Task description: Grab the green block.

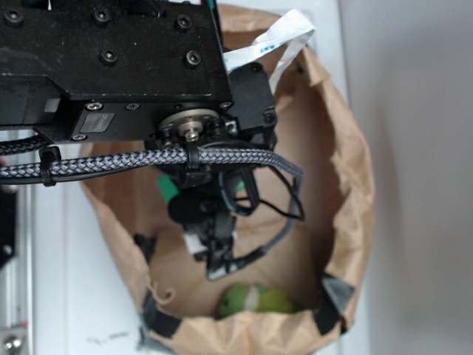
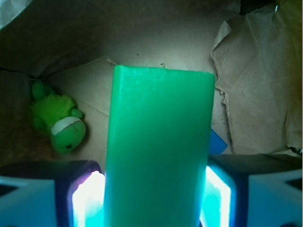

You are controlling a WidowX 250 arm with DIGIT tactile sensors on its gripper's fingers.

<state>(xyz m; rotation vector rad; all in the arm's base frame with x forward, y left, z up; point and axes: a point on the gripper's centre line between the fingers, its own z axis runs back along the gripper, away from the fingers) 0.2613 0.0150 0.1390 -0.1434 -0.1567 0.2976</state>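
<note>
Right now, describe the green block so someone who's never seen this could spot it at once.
Look inside the brown paper bag, between the gripper's two fingers. The green block is the flat, smooth, mid-green slab clamped there, unlike the fuzzy lime-and-white soft toy on the bag floor or the blue piece behind it.

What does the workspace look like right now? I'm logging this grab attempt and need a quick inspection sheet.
Surface: crumpled brown paper bag, its floor creased; white table beneath.
Job's things: green block stands upright between the fingers, lifted off the bag floor.
Clutter: lime-green soft toy lies on the bag floor, left of the block in the wrist view; a blue block shows as a corner behind the green one.
Grippers: gripper shut on the green block.
Cables: braided cable tied along the arm; white ribbon cable above.
Surroundings: metal rail and black parts at the left edge, plain grey-white surface at right.
</note>
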